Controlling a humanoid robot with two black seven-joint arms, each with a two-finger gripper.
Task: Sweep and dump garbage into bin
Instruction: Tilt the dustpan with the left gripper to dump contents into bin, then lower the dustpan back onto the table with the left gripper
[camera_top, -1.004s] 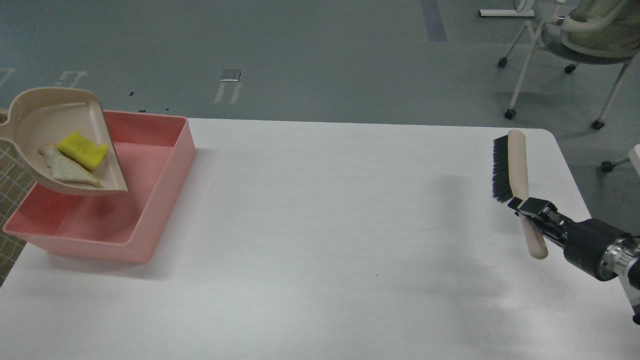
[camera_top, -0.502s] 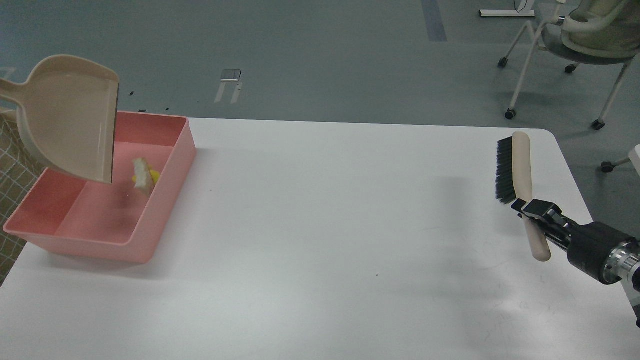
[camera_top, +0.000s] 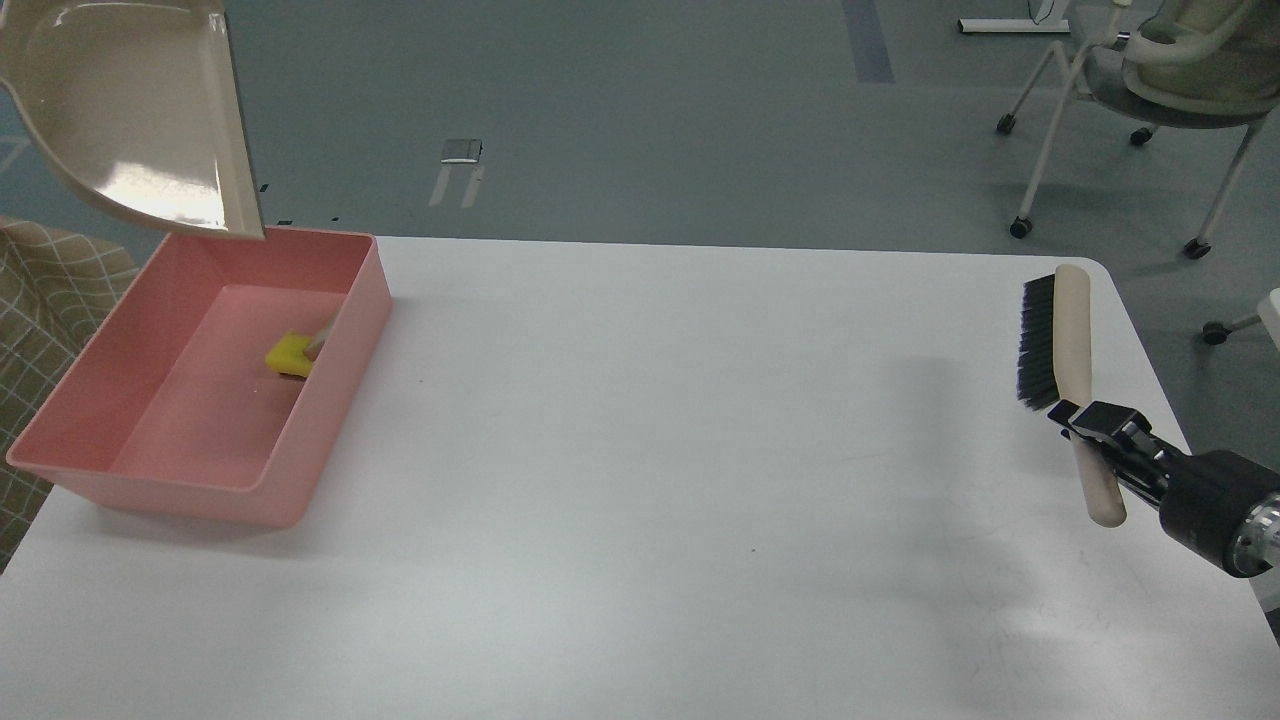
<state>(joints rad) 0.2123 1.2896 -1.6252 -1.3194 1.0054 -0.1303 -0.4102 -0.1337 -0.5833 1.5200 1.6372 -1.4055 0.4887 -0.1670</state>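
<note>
The pink bin (camera_top: 330, 400) stands at the table's left. The yellow sponge chunk (camera_top: 290, 354) lies inside it by the right wall. A sliver of the off-white slice (camera_top: 319, 342) leans against that wall beside it. The beige dustpan (camera_top: 130, 110) hangs empty and tilted above the bin's far left corner. My left gripper is out of view. My right gripper (camera_top: 1090, 425) is shut on the beige handle of the brush (camera_top: 1065, 345), held near the table's right edge with black bristles facing left.
The white table (camera_top: 660, 480) fills most of the view. An office chair (camera_top: 1150, 90) stands on the floor at the back right. A checked cloth (camera_top: 50, 290) shows at the left edge.
The dustpan tipped and rose up out of the bin. The sponge and slice fell from it into the bin. My right gripper drifted right with the brush.
</note>
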